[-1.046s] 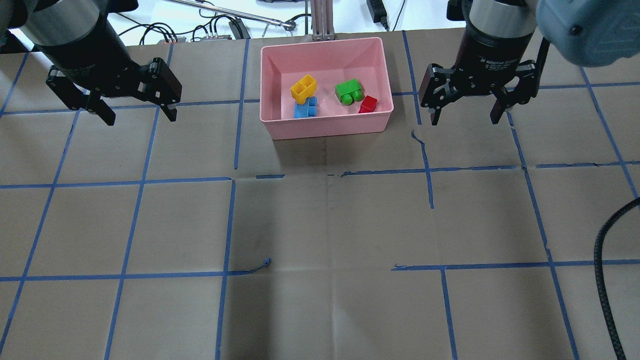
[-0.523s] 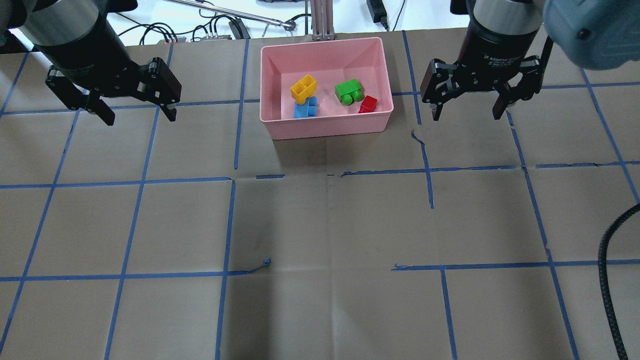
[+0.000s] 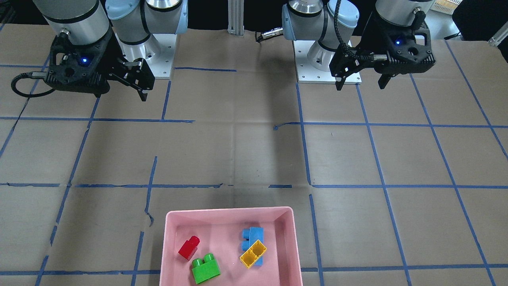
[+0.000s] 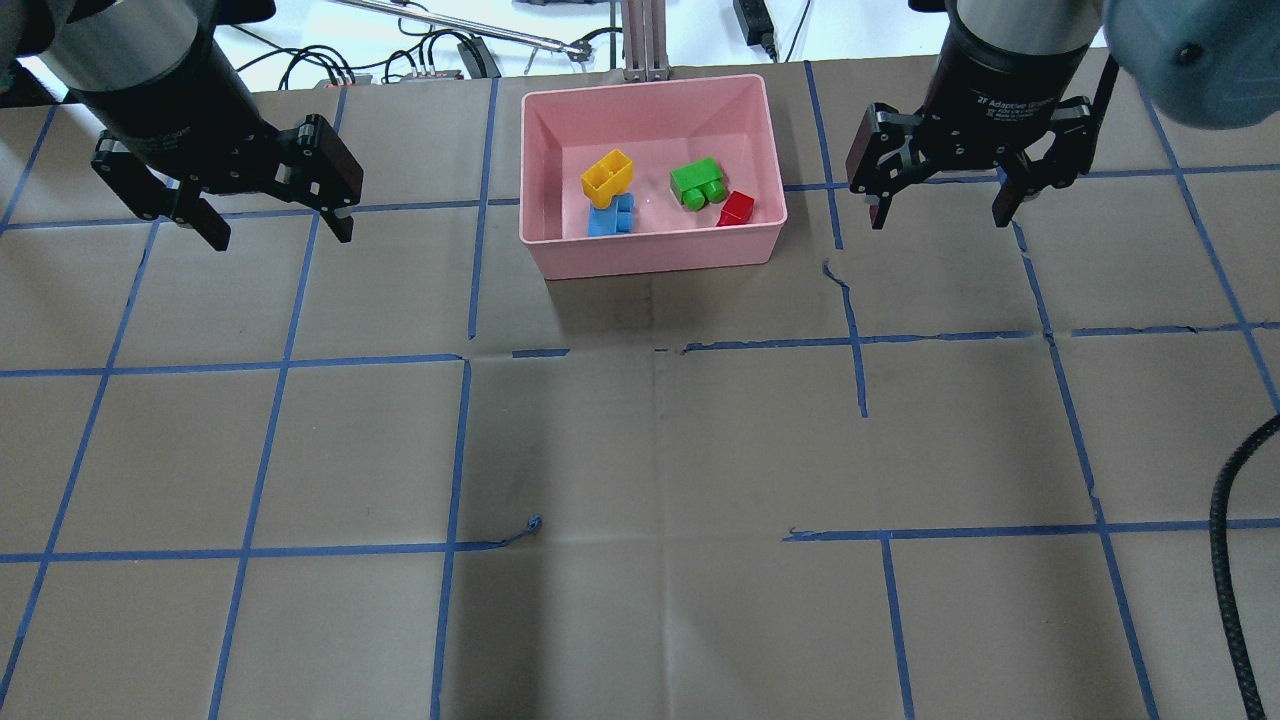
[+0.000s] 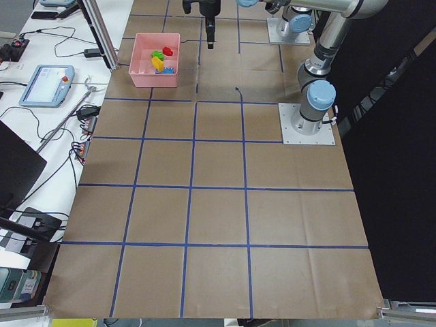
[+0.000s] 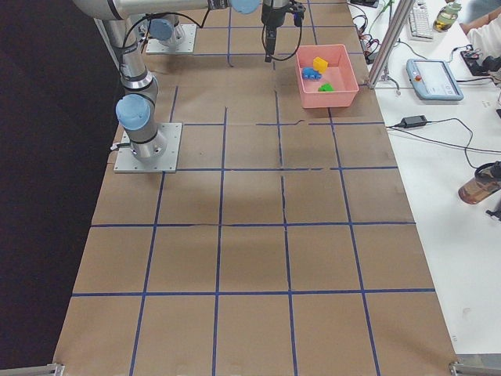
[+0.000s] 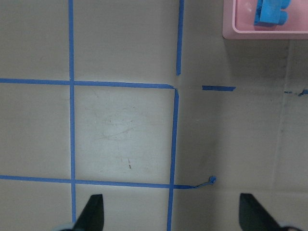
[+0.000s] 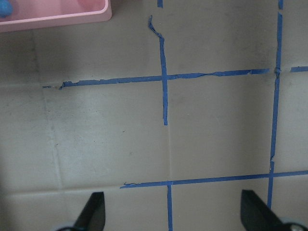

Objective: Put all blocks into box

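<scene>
You are seeing both pincers hanging wide open and empty: the left gripper well off to one side of the box, the right gripper nearer on the other, the box's long side running between them. Every studded plastic piece is lying inside its smooth raised pink walls. The yellow brick is hollow side up and propped on the blue brick, with the green brick and red brick close together, so nothing seems left to pick.
</scene>
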`<action>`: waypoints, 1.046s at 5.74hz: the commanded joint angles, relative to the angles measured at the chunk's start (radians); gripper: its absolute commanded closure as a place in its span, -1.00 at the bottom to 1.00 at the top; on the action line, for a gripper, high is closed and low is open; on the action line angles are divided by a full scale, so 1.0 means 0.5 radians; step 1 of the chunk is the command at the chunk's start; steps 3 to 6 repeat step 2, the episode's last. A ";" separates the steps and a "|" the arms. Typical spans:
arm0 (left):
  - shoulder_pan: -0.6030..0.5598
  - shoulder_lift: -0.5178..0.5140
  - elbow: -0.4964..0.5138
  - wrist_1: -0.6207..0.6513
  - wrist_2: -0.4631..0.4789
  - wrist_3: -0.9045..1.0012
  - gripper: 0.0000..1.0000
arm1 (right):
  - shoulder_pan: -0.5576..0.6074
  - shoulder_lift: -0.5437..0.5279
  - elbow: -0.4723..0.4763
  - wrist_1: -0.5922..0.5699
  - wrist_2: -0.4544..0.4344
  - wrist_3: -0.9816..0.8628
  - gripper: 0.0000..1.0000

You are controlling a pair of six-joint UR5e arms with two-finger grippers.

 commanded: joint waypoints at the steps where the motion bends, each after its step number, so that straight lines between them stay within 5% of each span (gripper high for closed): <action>1: 0.009 0.001 0.001 0.002 0.000 0.000 -0.99 | 0.000 0.011 0.007 -0.009 -0.008 -0.009 -1.00; 6: 0.034 0.001 0.001 0.002 0.000 0.000 -0.99 | -0.003 0.014 0.016 -0.006 -0.023 -0.024 -1.00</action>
